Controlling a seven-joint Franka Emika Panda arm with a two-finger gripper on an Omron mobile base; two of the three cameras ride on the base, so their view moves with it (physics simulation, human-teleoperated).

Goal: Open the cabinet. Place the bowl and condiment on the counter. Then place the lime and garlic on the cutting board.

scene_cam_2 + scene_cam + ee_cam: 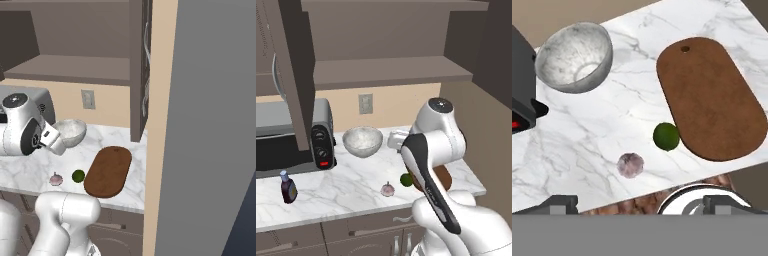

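The cabinet [391, 70] stands open, its shelf bare and its left door [293, 75] swung out. On the white marble counter [346, 175] sit the speckled bowl [362, 141] [574, 57] and the small dark condiment [288, 187] bottle. The lime [666, 136] [78, 175] lies on the marble, just off the left edge of the oval cutting board [712, 97] [108, 171]. Left of the lime rests the garlic [630, 165] [387, 189]. My gripper [643, 204] hovers above the counter's front edge, open, with nothing between its fingers.
A black toaster oven [291, 140] fills the counter's left end beside the bowl. The right cabinet door [142, 65] hangs open over the board's far end. A tall grey panel [210, 125] closes the right side. Drawers [371, 230] run below the counter.
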